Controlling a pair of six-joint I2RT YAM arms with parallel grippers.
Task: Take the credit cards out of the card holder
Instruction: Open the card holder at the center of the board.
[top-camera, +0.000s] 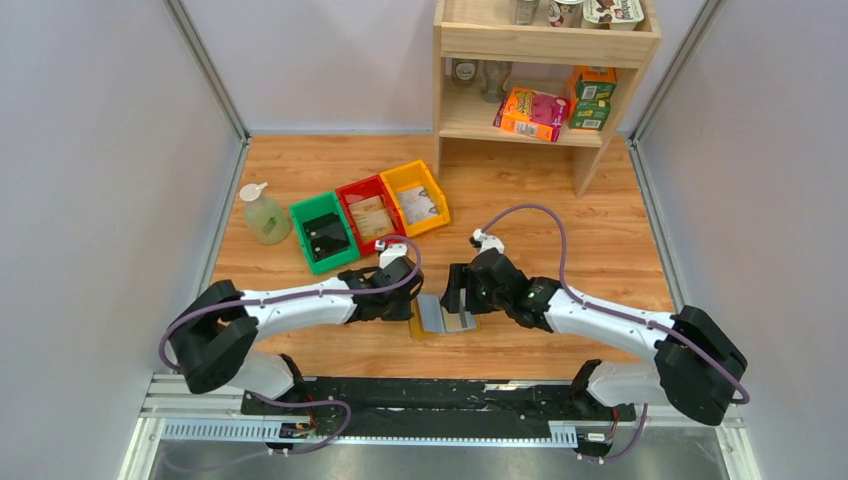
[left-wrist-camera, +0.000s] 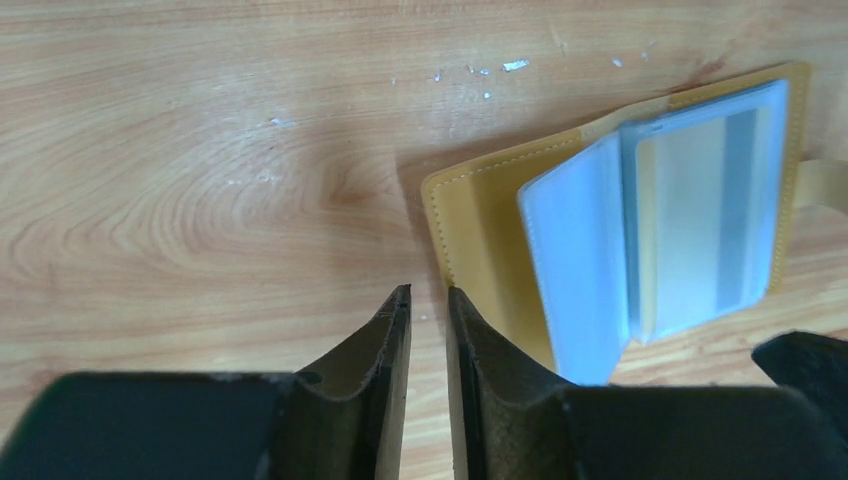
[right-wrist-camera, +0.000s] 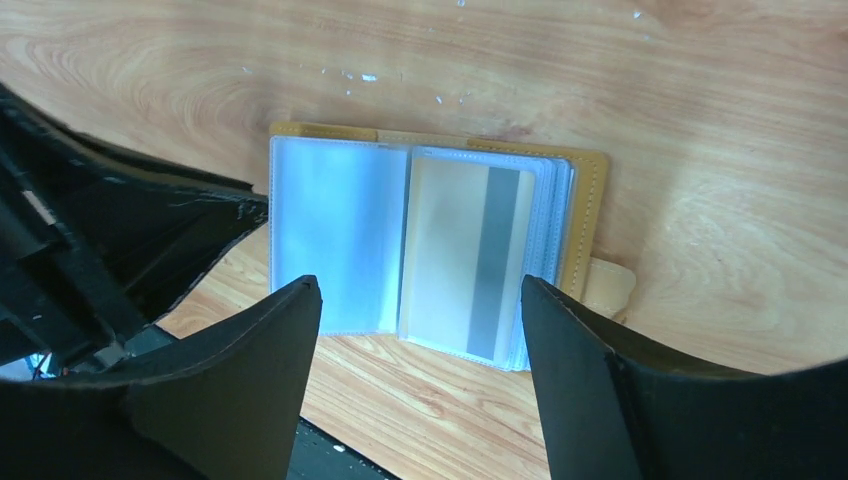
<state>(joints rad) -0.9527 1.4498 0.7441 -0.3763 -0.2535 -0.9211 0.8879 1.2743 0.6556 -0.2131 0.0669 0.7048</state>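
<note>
The mustard-yellow card holder (top-camera: 417, 327) lies open on the wooden table between my two grippers. Its pale blue-grey clear pockets face up. A whitish credit card with a grey stripe (right-wrist-camera: 465, 255) sits inside the top pocket on the right half; it also shows in the left wrist view (left-wrist-camera: 700, 220). My left gripper (left-wrist-camera: 428, 292) is slightly open and empty, its tips at the holder's left edge (left-wrist-camera: 490, 230). In the top view it (top-camera: 410, 312) sits just left of the holder. My right gripper (right-wrist-camera: 420, 285) is wide open and empty, hovering over the holder's right half.
Green (top-camera: 322, 235), red (top-camera: 368, 215) and yellow (top-camera: 415, 198) bins stand behind the left gripper. A soap bottle (top-camera: 263, 215) is to their left. A wooden shelf (top-camera: 540, 70) with boxes stands at the back right. The table's black rail (top-camera: 420, 395) runs close below the holder.
</note>
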